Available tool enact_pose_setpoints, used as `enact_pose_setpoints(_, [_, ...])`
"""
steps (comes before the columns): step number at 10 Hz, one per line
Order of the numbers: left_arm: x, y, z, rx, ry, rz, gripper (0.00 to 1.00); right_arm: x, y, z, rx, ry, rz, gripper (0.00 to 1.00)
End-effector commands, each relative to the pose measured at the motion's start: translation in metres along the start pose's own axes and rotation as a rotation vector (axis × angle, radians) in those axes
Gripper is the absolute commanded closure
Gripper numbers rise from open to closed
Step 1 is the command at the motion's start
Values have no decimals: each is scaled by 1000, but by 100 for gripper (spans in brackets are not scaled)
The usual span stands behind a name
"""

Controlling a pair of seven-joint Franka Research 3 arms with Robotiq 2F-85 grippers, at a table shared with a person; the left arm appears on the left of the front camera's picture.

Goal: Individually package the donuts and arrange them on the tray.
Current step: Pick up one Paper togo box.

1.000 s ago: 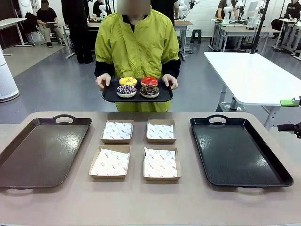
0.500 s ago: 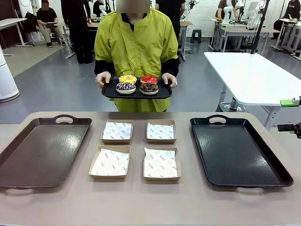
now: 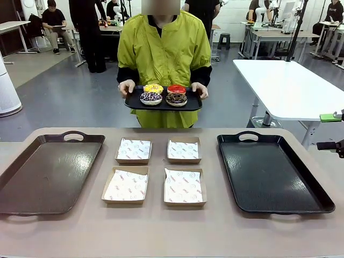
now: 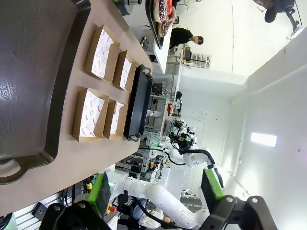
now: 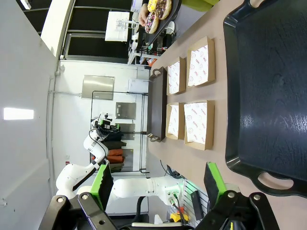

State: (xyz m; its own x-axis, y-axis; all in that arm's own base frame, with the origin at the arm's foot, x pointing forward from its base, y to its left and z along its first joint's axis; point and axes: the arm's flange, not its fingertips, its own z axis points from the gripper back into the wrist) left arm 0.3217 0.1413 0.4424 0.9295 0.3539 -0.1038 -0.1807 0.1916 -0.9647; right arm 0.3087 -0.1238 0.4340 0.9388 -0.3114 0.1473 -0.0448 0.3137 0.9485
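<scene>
Four donuts on person's held tray, beyond counter; well apart from left claw and right claw, both spread wide, empty.

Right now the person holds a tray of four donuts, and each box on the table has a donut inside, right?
No: the cardboard boxes hold only paper liners, as the front view shows. All four donuts sit on the person's tray.

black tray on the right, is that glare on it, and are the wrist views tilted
Front view: sharp; the black tray shows speckled overhead-light glare. Right wrist view: rolled sideways, the same tray glossy. Left wrist view: rolled sideways, background washed bright.
</scene>
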Motion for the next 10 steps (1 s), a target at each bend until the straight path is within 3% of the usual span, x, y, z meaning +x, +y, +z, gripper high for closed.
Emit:
enact_pose_setpoints(1, [-1,0,3,-21,0,6,0,1,0,-1,22,-2,-2,0])
enact_pose_setpoints(5, [0,0,0,0,0,0,0,1,0,-1,22,-2,-2,0])
enact_pose_setpoints(6, [1,-37,-16,81,-79,-61,0,1,0,-1,22,-2,-2,0])
enact_pose_setpoints(8, [53,-112,-72,318,-34,-48,0,1,0,-1,22,-2,-2,0])
enact_pose_setpoints(10, [81,-156,-136,565,-70,-87,0,1,0,-1,22,-2,-2,0])
